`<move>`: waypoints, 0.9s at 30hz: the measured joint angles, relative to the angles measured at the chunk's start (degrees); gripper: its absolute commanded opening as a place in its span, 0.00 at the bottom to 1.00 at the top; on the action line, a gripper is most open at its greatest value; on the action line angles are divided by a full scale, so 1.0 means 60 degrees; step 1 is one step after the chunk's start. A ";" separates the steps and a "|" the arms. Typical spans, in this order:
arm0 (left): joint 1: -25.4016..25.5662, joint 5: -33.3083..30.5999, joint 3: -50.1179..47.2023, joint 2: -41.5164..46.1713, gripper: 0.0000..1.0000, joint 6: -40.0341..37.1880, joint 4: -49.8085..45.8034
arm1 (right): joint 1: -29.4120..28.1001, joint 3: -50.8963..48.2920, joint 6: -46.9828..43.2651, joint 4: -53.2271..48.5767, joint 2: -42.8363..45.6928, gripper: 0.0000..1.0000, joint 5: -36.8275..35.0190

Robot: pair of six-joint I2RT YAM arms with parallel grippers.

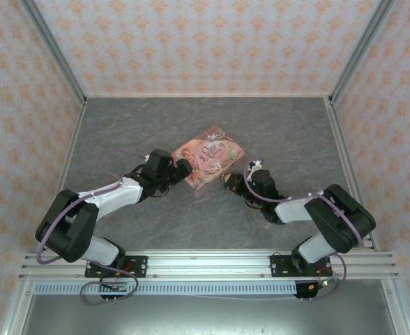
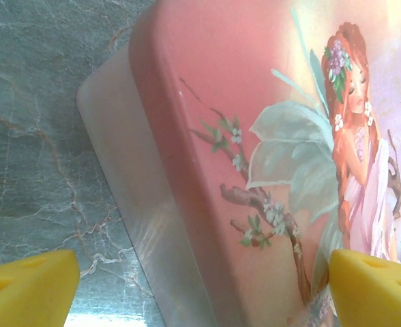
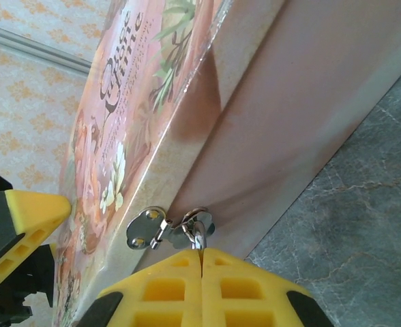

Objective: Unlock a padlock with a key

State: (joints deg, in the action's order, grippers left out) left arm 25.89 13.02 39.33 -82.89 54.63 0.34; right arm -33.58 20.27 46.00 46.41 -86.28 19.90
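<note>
Working at the pink tin [image 1: 208,157] with both grippers.

Pressing the pads of the right gripper [image 3: 200,269] together to a thin seam at the tin's near long side, just below a silver hasp [image 3: 146,229] and a small silver loop [image 3: 197,221] dipping toward that seam; not revealing what, if anything, is being pinched. Making out the padlock [image 1: 223,184] in the top view as a tiny teal speck at those fingertips, too small to tell more. Spreading the left gripper [image 2: 200,289] wide across the tin's left corner, one yellow finger [image 2: 23,286] hanging over the grey marbled table [image 1: 121,132], the other over the fairy-painted lid. Lying flat and skewed mid-table, well short of the patterned back wall [image 1: 205,42].
</note>
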 measured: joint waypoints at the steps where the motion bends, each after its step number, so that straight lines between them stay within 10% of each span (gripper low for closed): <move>1: 0.0000 0.0004 0.0000 0.0000 0.93 0.0000 0.0000 | 0.0004 0.0047 -0.0022 -0.0095 0.0000 0.00 0.0000; 27: 0.0000 0.0000 -0.0080 -0.0025 0.94 0.0000 0.0175 | 0.0157 0.0375 0.1239 0.1810 -0.1960 0.00 -0.0157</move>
State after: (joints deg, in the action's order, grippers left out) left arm 25.89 13.02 38.85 -83.05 54.63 1.39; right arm -32.64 22.52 53.43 57.28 -98.04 18.96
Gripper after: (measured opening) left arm 0.937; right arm 0.047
